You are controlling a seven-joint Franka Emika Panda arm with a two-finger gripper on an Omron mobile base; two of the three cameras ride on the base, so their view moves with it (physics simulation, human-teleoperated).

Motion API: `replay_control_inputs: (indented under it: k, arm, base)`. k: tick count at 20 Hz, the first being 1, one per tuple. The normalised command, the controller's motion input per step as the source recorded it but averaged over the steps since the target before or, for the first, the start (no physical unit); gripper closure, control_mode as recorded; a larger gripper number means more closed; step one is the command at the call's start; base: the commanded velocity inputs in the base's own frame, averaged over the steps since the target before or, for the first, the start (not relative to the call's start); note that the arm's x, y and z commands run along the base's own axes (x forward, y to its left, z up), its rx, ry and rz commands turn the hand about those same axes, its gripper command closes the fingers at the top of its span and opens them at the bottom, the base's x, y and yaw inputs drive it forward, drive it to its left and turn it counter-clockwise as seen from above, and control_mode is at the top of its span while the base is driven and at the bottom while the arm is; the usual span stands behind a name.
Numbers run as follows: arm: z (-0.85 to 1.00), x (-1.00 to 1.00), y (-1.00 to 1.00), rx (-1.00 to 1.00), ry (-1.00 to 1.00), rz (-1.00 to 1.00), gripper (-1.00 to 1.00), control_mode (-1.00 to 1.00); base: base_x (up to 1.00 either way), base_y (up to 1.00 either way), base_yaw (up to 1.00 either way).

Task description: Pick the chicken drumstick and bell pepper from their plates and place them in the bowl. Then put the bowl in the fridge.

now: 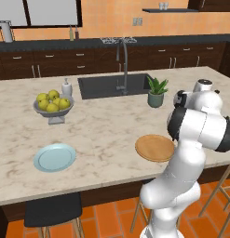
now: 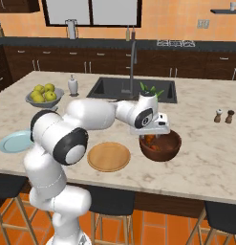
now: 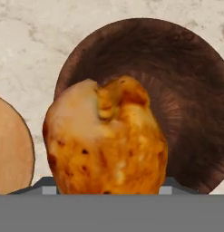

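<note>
One chicken drumstick (image 3: 106,140) between the gripper (image 2: 155,135) jaws, over the bowl (image 3: 186,90)

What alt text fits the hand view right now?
A roasted chicken drumstick sits in the gripper directly over the dark brown bowl. The tan wooden plate's edge shows beside it on the marble counter.

We find no text, label, brand, number or sign that can be read in any of the views.
</note>
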Motion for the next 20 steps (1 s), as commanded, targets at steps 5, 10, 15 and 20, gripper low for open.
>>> replay_control_inputs:
  k: [5, 10, 15, 20]
  arm:
    - [-0.41, 0.33, -0.3, 0.01, 0.0, 0.0, 1.0, -1.0]
    - [-0.34, 0.23, -0.17, 0.0, 0.0, 0.0, 1.0, -1.0]
    - [-0.27, 0.06, -0.04, 0.0, 0.0, 0.0, 1.0, -1.0]
    - [-0.27, 0.0, 0.0, 0.0, 0.0, 0.0, 1.0, -1.0]
  base:
    - [0.0, 0.0, 0.0]
    - [0.0, 0.0, 0.0]
    - [0.0, 0.0, 0.0]
    - [0.0, 0.0, 0.0]
